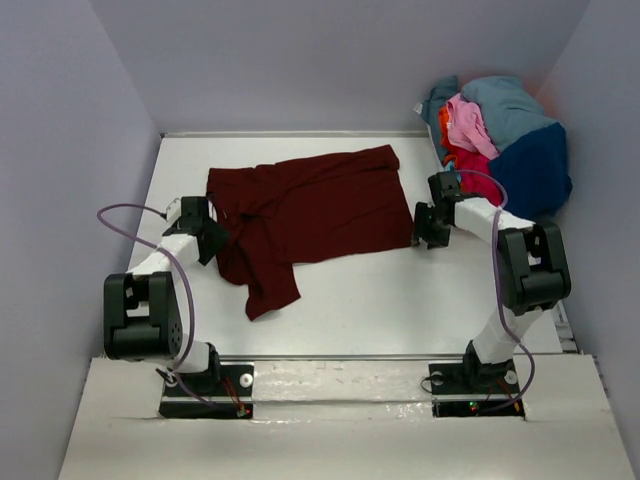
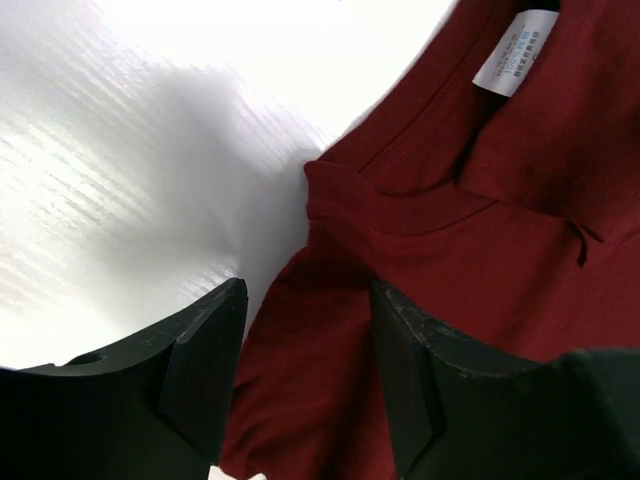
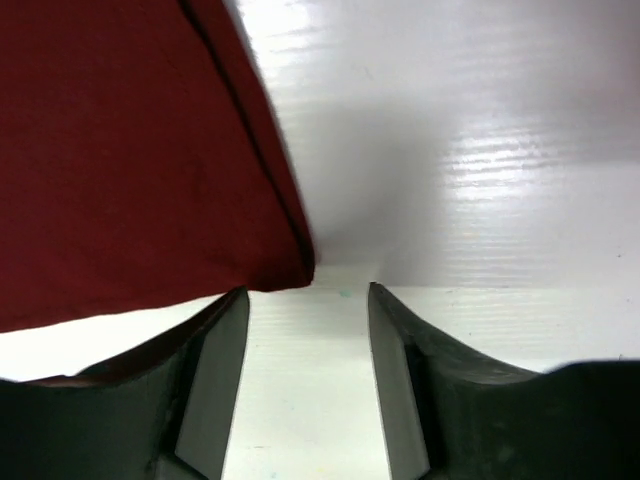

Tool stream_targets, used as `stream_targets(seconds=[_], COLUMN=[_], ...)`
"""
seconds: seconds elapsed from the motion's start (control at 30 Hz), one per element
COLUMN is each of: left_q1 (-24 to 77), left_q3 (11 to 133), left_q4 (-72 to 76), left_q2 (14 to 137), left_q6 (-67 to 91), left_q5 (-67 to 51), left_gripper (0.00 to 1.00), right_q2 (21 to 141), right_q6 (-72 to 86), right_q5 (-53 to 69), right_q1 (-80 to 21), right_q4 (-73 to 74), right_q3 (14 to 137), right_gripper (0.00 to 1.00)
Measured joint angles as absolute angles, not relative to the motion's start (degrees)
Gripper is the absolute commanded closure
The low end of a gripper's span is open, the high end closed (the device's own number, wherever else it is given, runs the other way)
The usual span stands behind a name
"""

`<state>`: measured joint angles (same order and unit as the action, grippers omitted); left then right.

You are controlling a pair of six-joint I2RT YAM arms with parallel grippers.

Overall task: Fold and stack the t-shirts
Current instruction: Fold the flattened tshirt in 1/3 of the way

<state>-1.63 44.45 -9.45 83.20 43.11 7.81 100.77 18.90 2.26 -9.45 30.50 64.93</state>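
Dark maroon cloth t-shirt (image 1: 310,205) is lying rumpled, unfolded, on the white counter (image 1: 380,300), left fingers (image 2: 200,370) and right fingers (image 3: 205,380) gaping at its edges, colourful heap of shirts (image 1: 500,125) waiting.

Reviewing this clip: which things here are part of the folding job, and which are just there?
Part of the job: maroon t-shirt, spread on the table; heap of t-shirts, far right corner; left gripper and right gripper, both open at the maroon shirt's edges.
Just there: purple cables on the arms; the table itself.
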Motion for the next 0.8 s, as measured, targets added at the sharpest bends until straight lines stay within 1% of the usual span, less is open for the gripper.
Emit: stream_targets(seconds=[0.03, 0.13, 0.17, 0.2, 0.23, 0.4, 0.43, 0.5, 0.6, 0.63, 0.67, 0.7, 0.8], left_q1=[-1.4, -1.0, -0.8, -0.7, -0.7, -0.7, -0.7, -0.7, -0.7, -0.7, -0.7, -0.7, -0.7], left_q3=[44.4, 44.4, 44.4, 44.4, 44.4, 44.4, 44.4, 44.4, 44.4, 44.4, 44.4, 44.4, 44.4], left_q4=[-9.3, -8.8, -8.7, -8.7, -8.8, -8.7, -8.7, -8.5, -8.1, -8.0, -7.9, -7.9, -7.9], left_q2=[83.3, 83.9, 84.2, 84.3, 84.5, 84.7, 84.7, 85.0, 85.9, 86.3, 86.6, 86.9, 87.0], left_q6=[43.1, 42.9, 42.9, 42.9, 42.9, 42.4, 42.3, 42.0, 41.3, 41.2, 41.0, 40.5, 39.9], left_q5=[7.8, 7.9, 7.9, 8.0, 8.1, 8.6, 8.8, 8.9, 9.1, 9.1, 9.1, 9.1, 9.6], left_gripper=[0.39, 0.42, 0.43, 0.44, 0.45, 0.5, 0.51, 0.59, 0.7, 0.82, 0.9, 0.94, 0.94], right_q2=[100.8, 100.8, 100.8, 100.8, 100.8, 100.8, 100.8, 100.8, 100.8, 100.8, 100.8, 100.8, 100.8], right_q6=[19.0, 19.7, 19.8, 19.9, 20.2, 21.5, 21.6, 21.9, 22.9, 23.3, 23.8, 24.3, 25.5], right_q5=[2.1, 1.7, 1.7, 1.6, 1.5, 0.1, -0.3, -0.9, -2.0, -2.2, -2.5, -2.9, -3.8], right_q1=[-9.5, -9.5, -9.5, -9.5, -9.5, -9.5, -9.6, -9.7, -9.8, -9.8, -9.8, -9.8, -9.8], right_q4=[30.5, 30.6, 30.6, 30.5, 30.5, 29.0, 28.7, 27.8, 25.9, 25.3, 24.7, 23.9, 22.3], right_q3=[64.6, 63.5, 63.3, 63.0, 62.8, 62.2, 62.2, 62.2, 62.2, 62.1, 62.1, 62.0, 61.5], right_gripper=[0.57, 0.66, 0.71, 0.73, 0.77, 0.81, 0.85, 0.92, 0.93, 0.93, 0.93, 0.93, 0.93])
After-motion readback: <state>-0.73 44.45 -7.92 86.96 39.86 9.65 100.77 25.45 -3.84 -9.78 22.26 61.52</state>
